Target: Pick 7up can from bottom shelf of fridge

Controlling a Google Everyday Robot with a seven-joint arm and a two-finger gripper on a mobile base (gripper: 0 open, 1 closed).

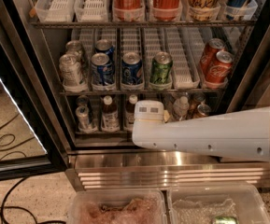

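Observation:
The fridge (246, 64) stands open with its wire racks in view. On the bottom shelf (102, 132), at the left, stands a can (83, 118), small and pale silver with a shiny top. My white arm (209, 134) reaches in from the right, across the front of that shelf. Its gripper (148, 112) is at the shelf's middle, pointing into the fridge behind a boxy white wrist block. It is at the 7up can, about two lanes to the right of the small silver can, with two bottles (109, 115) standing between them.
The middle rack holds silver, blue, green (161, 69) and red cans (216, 68). More small bottles and cans (181, 107) stand right of the gripper. The glass door (13, 125) hangs open at left above floor cables. Two clear bins (118, 209) sit below the steel base.

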